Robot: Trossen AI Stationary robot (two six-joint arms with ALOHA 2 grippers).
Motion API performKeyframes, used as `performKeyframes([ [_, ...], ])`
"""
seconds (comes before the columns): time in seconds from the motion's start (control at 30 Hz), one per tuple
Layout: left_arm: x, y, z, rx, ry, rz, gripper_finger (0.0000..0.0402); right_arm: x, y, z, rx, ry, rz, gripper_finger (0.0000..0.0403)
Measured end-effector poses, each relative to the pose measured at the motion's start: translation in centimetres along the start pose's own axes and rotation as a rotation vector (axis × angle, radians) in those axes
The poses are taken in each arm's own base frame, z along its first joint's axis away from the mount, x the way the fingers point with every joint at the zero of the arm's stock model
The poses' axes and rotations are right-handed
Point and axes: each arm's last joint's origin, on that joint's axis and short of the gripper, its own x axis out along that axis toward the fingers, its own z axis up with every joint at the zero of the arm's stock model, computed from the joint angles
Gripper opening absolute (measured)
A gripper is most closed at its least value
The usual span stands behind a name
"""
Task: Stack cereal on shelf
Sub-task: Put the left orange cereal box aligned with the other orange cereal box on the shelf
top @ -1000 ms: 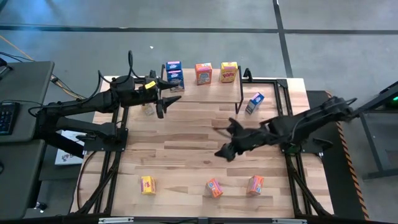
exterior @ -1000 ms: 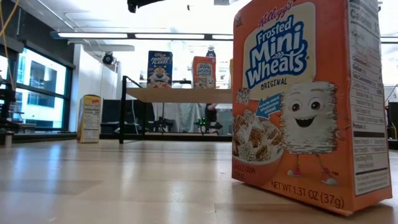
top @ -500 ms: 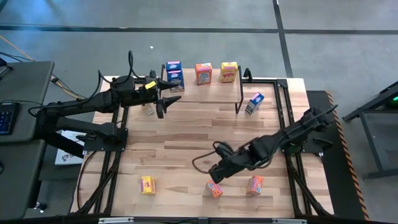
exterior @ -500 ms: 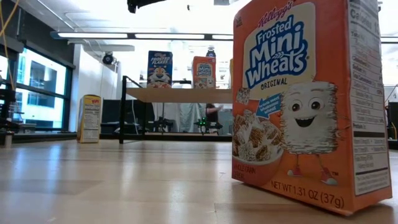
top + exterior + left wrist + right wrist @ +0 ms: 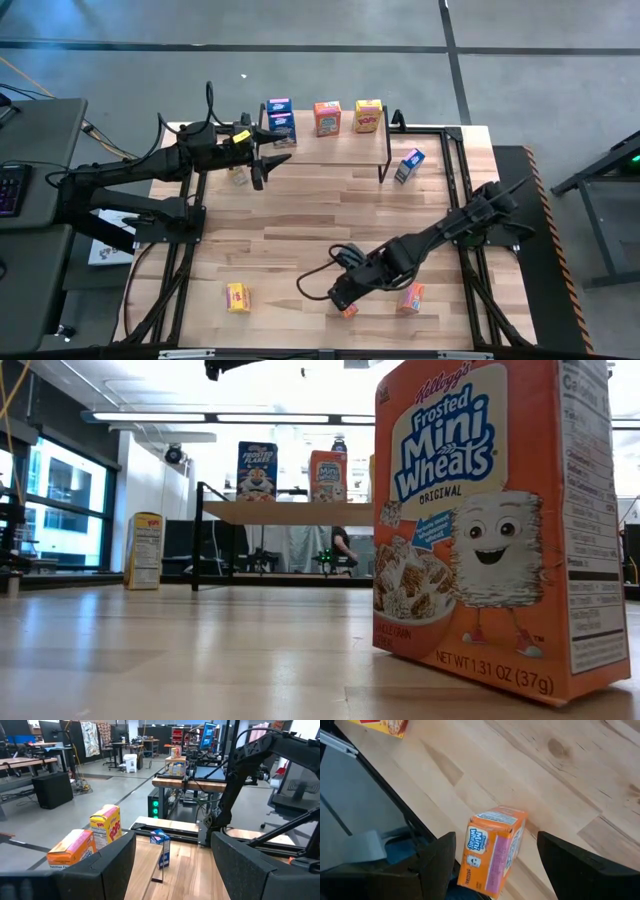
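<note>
Cardboard is catching the light on every small rectangular cereal box. At lower left of the high view a yellow box (image 5: 237,297) is standing alone on the pale plank tabletop (image 5: 300,215). Upper centre, the shelf (image 5: 330,143) (light wood top, thin dark legs) is carrying blue (image 5: 281,121), orange (image 5: 327,118) and yellow (image 5: 367,115) boxes; the left gripper (image 5: 262,160) is hovering beside it, arm stretched level, fingers parted and empty. Lower centre, the right gripper (image 5: 341,296) is reaching down with fingers spread, straddling an orange box (image 5: 492,849) without clasping it. Right of that, another orange box (image 5: 411,297) is standing; a blue box (image 5: 408,165) is standing at an angle to the shelf at upper right.
</note>
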Motion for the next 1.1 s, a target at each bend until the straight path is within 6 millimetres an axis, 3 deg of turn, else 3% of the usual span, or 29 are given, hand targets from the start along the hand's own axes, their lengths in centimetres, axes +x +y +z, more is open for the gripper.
performKeyframes([
  [0.23, 0.0, 0.0, 0.0, 0.0, 0.0, 0.0, 0.0251, 0.0, 0.2, -0.9, -0.006, -0.024, -0.002, 0.0273],
  [0.5, 0.0, 0.0, 0.0, -0.001, 0.0, 0.0, 0.0251, 2.0, 0.6, -1.4, -0.015, -0.004, -0.008, 0.0273],
  [1.1, 0.0, 0.0, 0.0, -0.028, 0.0, 0.0, 0.0251, 4.0, 0.7, -2.5, -0.047, 0.03, -0.032, 0.0273],
])
